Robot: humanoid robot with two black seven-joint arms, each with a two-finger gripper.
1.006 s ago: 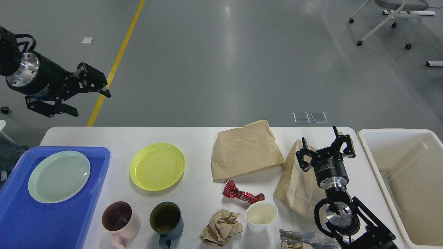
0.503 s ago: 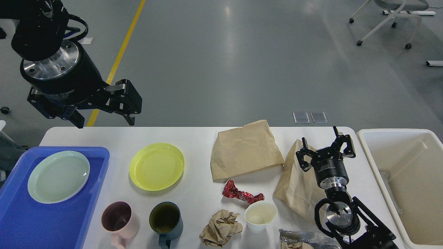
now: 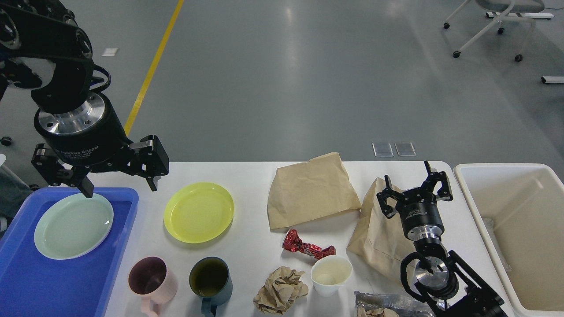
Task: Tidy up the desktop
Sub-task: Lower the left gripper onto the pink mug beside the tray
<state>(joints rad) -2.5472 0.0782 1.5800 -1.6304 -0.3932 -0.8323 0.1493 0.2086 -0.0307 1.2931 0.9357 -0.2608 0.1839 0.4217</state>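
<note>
The white desktop [image 3: 251,172] carries a yellow plate [image 3: 198,212], a pink mug [image 3: 152,277], a dark teal mug [image 3: 210,278], a crumpled brown paper ball [image 3: 280,290], a white paper cup [image 3: 331,275], a red foil wrapper [image 3: 308,248] and two brown paper bags [image 3: 313,189] [image 3: 374,240]. My left gripper [image 3: 119,186] is open and empty, hanging above the back right corner of the blue tray [image 3: 26,281], between the pale green plate [image 3: 73,226] and the yellow plate. My right gripper [image 3: 413,187] is open and empty over the right paper bag.
A cream bin [image 3: 467,193] stands off the desktop's right end. A clear plastic wrapper [image 3: 387,304] lies at the front edge by my right arm. An office chair [image 3: 493,22] stands far back on the grey floor.
My left gripper has swung in from the left to above the tray's back right corner. The right arm has not moved.
</note>
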